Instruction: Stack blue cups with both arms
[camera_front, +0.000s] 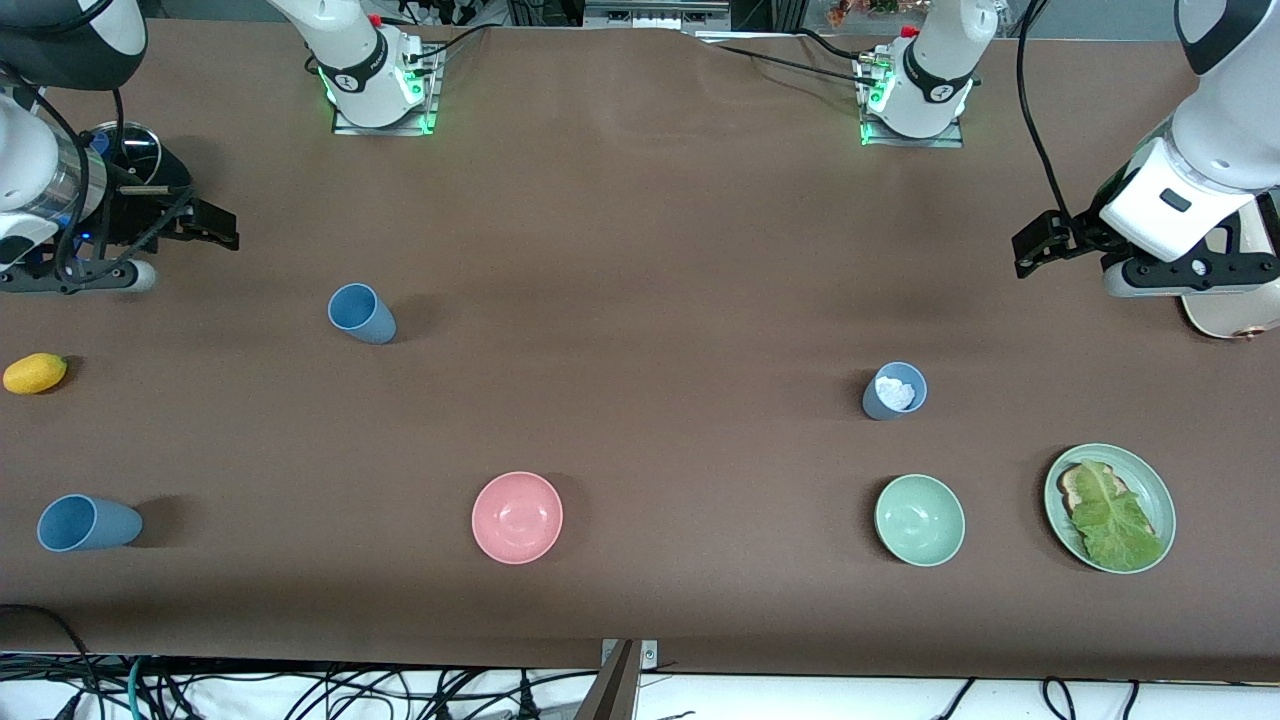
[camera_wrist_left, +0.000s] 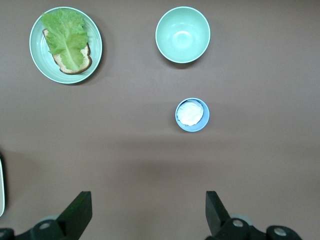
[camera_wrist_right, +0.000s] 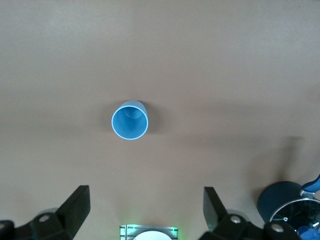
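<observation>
Blue cups (camera_front: 362, 313) apart, no legible writing

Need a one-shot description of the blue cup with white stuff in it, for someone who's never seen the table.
Start at the green plate with lettuce on bread, at the left arm's end of the table. Beside it sits a green bowl; the cup stands just farther from the front camera than that bowl. It is the only blue cup with something white inside; the others are empty.
</observation>
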